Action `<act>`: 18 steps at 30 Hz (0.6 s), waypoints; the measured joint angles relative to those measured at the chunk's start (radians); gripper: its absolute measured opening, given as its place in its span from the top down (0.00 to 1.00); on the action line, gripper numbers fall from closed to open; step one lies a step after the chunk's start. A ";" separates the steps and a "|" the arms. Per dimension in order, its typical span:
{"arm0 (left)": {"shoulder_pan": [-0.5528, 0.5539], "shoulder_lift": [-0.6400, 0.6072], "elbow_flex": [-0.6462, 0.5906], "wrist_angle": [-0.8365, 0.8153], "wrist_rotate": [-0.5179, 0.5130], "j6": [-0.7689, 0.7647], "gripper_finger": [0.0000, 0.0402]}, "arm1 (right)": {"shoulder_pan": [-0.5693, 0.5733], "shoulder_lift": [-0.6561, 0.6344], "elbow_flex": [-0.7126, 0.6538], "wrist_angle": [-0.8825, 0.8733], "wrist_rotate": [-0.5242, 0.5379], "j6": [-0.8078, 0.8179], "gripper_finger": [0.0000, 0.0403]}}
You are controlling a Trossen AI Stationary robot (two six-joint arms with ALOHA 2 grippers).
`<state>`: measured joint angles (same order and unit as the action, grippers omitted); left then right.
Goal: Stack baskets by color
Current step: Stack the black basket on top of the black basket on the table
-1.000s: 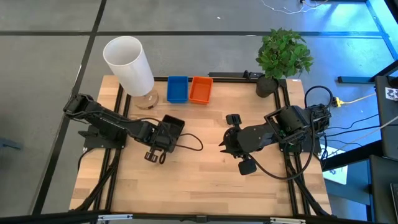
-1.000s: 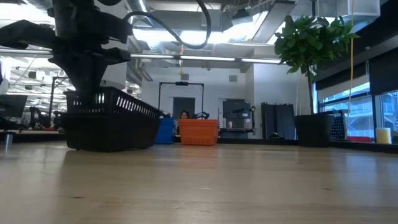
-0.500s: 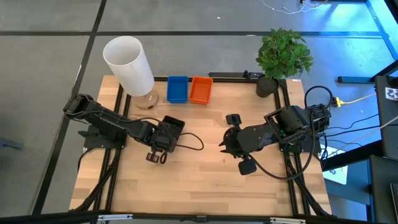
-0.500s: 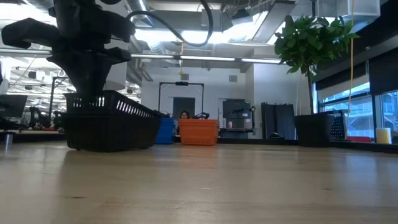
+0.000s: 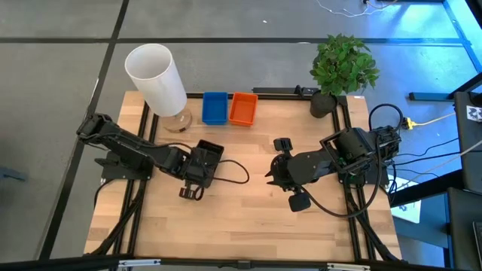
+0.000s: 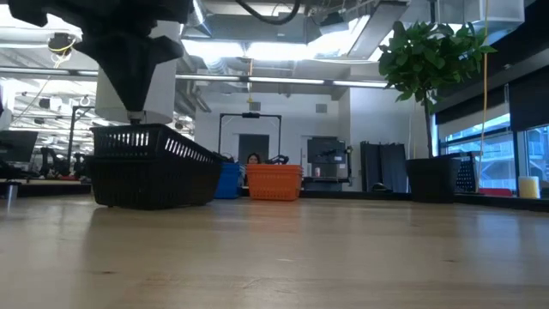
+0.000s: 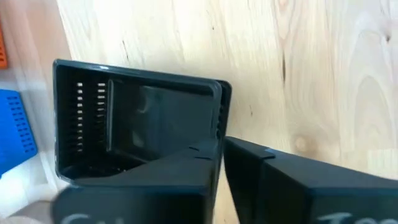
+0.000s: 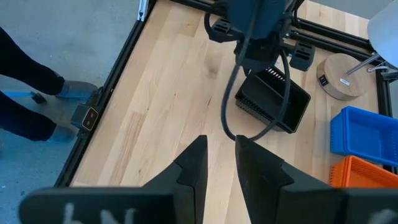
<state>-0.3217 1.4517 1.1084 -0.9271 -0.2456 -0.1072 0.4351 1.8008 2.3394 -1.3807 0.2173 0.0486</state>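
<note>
A black basket (image 5: 215, 148) stands with its bottom on the table, left of the middle, also in the low view (image 6: 154, 167) and the left wrist view (image 7: 137, 118). My left gripper (image 6: 136, 117) hangs shut just above its rim on the near side, with nothing between the fingers. A blue basket (image 5: 215, 108) and an orange basket (image 5: 242, 109) stand side by side at the far edge. My right gripper (image 8: 221, 142) waits open, high over the table's right half (image 5: 273, 172).
A tall white cylinder (image 5: 154, 75) on a round wooden base stands at the far left, close to the blue basket. A potted plant (image 5: 343, 68) is at the far right corner. A loop of cable (image 5: 235, 173) hangs from the left arm beside the black basket.
My left gripper has risen from the black basket's rim, where its fingers reached down a second ago, and has rolled slightly. It now hangs above the rim. The basket has stayed where it was on the table.
</note>
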 joint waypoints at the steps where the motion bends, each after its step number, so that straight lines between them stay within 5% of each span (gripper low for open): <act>1: -0.004 0.000 0.000 -0.004 -0.003 -0.010 0.97 | 0.000 0.000 0.000 0.000 0.000 0.000 0.80; 18: -0.006 0.047 -0.056 0.056 -0.056 -0.044 1.00 | 0.000 0.000 0.000 0.000 0.000 0.000 0.80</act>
<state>-0.3279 1.4983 1.0527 -0.8713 -0.3017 -0.1517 0.4351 1.8008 2.3394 -1.3804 0.2173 0.0483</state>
